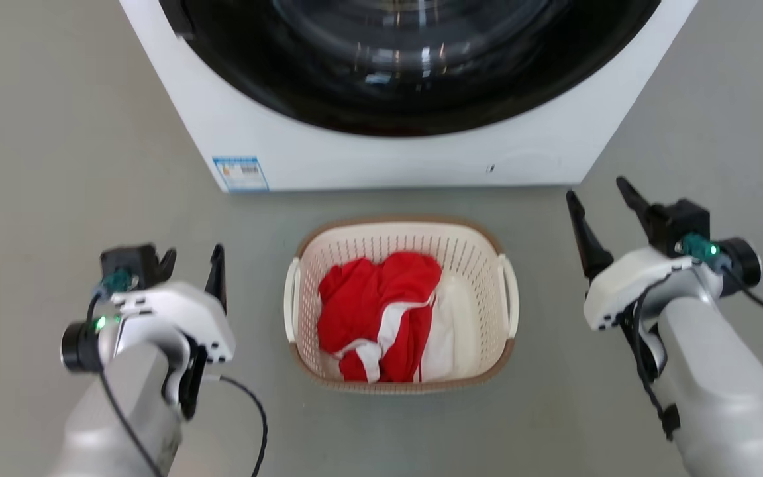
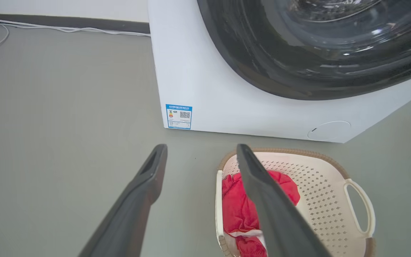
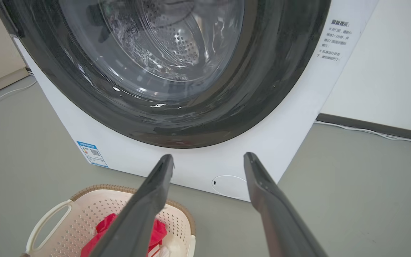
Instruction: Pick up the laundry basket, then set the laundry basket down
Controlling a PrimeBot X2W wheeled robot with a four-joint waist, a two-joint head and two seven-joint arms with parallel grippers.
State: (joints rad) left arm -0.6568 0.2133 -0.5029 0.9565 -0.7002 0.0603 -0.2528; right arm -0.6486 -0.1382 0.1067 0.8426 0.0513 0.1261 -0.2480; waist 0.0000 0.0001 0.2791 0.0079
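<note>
Two tools, the left tool (image 1: pixel 193 255) and the right tool (image 1: pixel 597 189), hang empty with jaws spread wide either side of the laundry basket (image 1: pixel 467 255) (red and white clothes (image 1: pixel 375 298) inside), which sits on the floor (image 1: pixel 57 132) just before the washer (image 1: pixel 388 162), seemingly so each can take a side handle (image 1: pixel 510 295).
</note>
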